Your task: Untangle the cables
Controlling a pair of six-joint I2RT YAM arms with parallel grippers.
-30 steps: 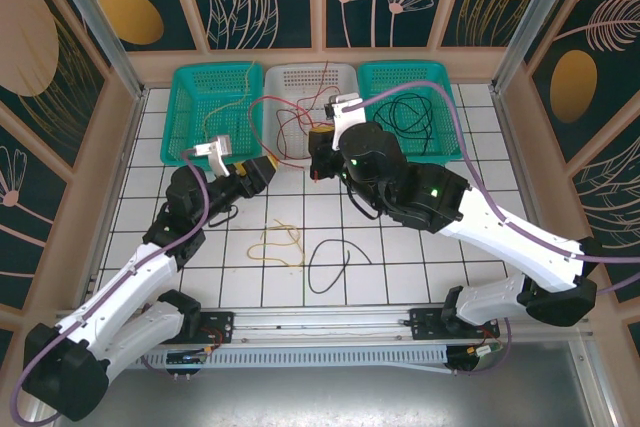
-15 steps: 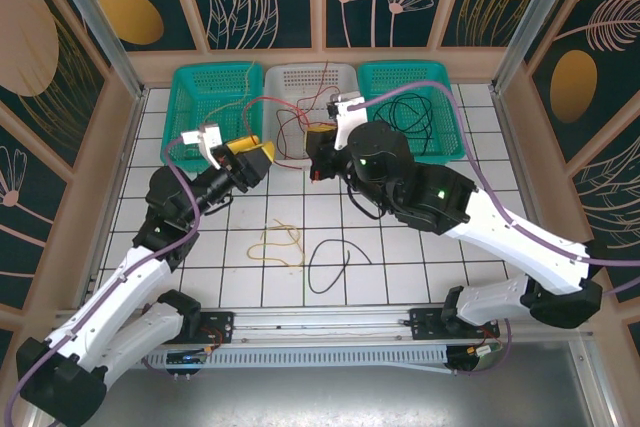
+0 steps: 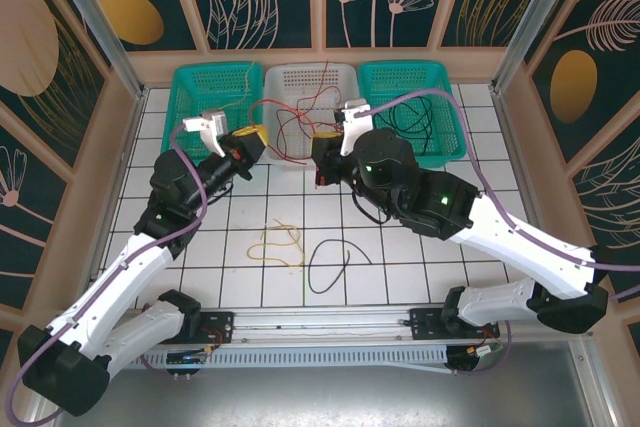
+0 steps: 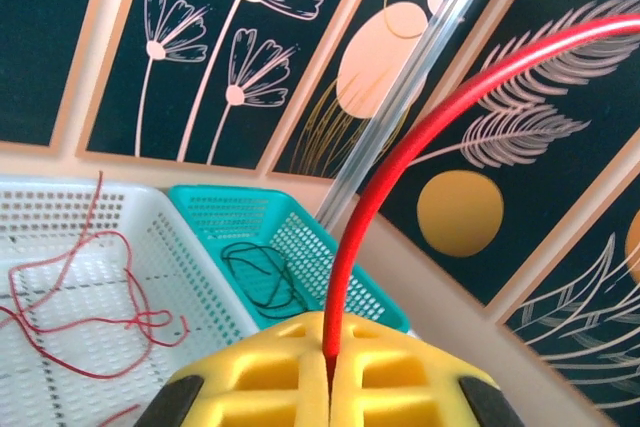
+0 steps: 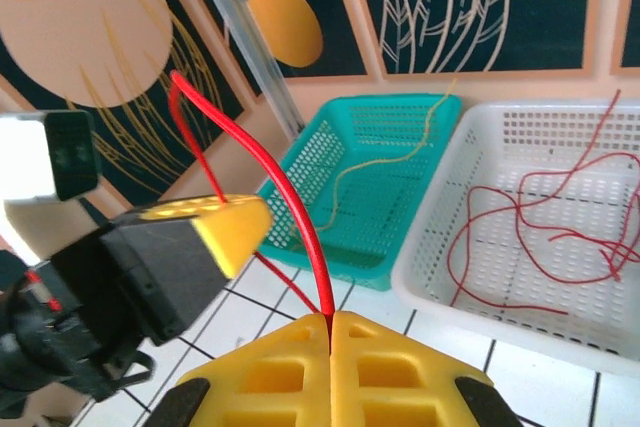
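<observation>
One red cable point(image 3: 264, 103) arches between my two grippers above the front of the baskets. My left gripper point(image 3: 250, 136) is shut on one part of it, the strand rising from the closed yellow pads point(image 4: 290, 367) as the red cable point(image 4: 400, 137). My right gripper point(image 3: 322, 139) is shut on another part, the red cable point(image 5: 285, 192) leaving its gripper point(image 5: 330, 322). More red cables point(image 3: 300, 125) lie in the white basket point(image 3: 345, 75). On the floor tiles lie a loose yellow cable point(image 3: 281, 241) and a black cable point(image 3: 336, 256).
The left teal basket point(image 3: 190, 97) holds a yellow cable point(image 5: 385, 162). The right teal basket point(image 3: 450, 137) holds black cable point(image 3: 410, 112). All three baskets line the far wall. In the right wrist view the left gripper point(image 5: 205, 232) hangs close by.
My left arm has swung its gripper toward the baskets, now holding the red cable. The right gripper has shifted only slightly, and the cable's arch has stayed about as high.
</observation>
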